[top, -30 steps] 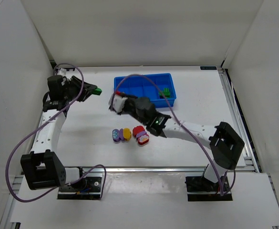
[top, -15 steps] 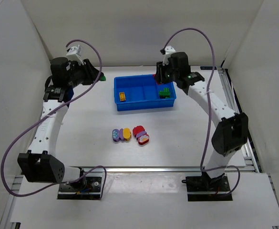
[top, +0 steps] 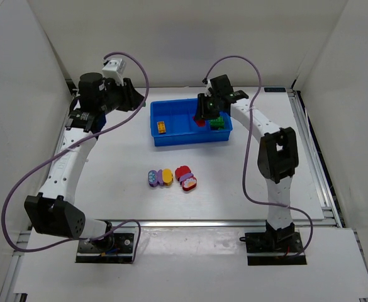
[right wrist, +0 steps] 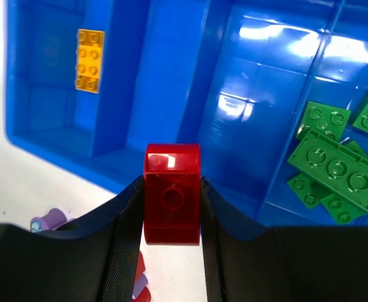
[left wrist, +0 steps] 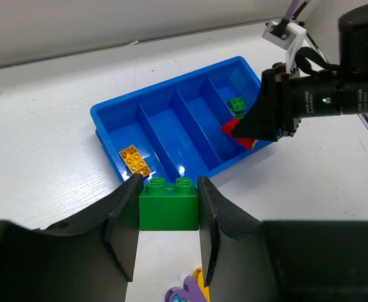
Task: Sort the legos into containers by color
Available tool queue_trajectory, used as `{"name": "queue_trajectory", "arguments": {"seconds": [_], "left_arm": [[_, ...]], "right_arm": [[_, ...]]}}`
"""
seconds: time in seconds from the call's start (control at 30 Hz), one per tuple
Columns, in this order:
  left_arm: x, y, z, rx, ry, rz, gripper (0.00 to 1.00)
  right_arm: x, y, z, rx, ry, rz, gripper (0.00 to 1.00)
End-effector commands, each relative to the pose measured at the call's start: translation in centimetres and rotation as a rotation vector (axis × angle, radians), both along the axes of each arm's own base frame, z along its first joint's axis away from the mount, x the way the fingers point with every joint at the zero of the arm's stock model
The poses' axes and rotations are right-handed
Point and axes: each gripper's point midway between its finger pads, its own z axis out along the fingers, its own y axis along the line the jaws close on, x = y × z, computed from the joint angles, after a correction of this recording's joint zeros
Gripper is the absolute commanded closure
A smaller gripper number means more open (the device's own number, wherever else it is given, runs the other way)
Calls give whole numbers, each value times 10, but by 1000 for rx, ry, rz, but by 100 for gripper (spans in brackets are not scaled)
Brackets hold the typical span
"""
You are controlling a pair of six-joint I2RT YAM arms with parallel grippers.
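Red plastic sits pinched between the fingers of the right gripper point(right wrist: 172, 196): a red brick point(right wrist: 172, 211), clamped on both sides, the jaws closed no wider than the brick itself. It hangs over the inside of the blue tray point(top: 187, 140), towards its right end, and touches nothing below. Over on the other side, the left gripper point(left wrist: 169, 211) is closed just as snugly on a green brick point(left wrist: 169, 204), studs up, gripped flat on both flanks and held in the air near the far left corner of the counter point(top: 108, 182), left of the tray and apart from it. Now the tray: it lies along the far edge, right of centre, with four compartments side by side. One orange brick point(right wrist: 89, 60) lies alone in the leftmost compartment. A pile of green pieces point(right wrist: 334, 165) fills the rightmost one, flat plates overlapping each other. The two middle compartments show only bare blue floor. Out in the middle of the counter, towards the near edge and well apart from the tray, the loose bricks point(top: 171, 177) huddle in a short row: purple, yellow, red and pink, touching or nearly so.
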Motion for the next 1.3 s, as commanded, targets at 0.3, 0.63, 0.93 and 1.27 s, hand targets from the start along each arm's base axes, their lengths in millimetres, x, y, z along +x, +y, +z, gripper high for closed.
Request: {"name": "queue_trajectory", "arguments": {"seconds": [0.3,0.63,0.93,1.27], "left_arm": [[0,-8,12,25,-59,-19,90],[-1,-23,12,18,-69,-74,90],[-5,-82,6,-147,39,-364,90],[51,-154,-29,-203,141,-489,90]], "right_arm": [[29,3,-17,-15,-13,-29,67],[35,16,-3,-32,-108,14,27],[5,-2,126,-5,-423,60,26],[-32,-129,139,-224,-515,-5,22]]}}
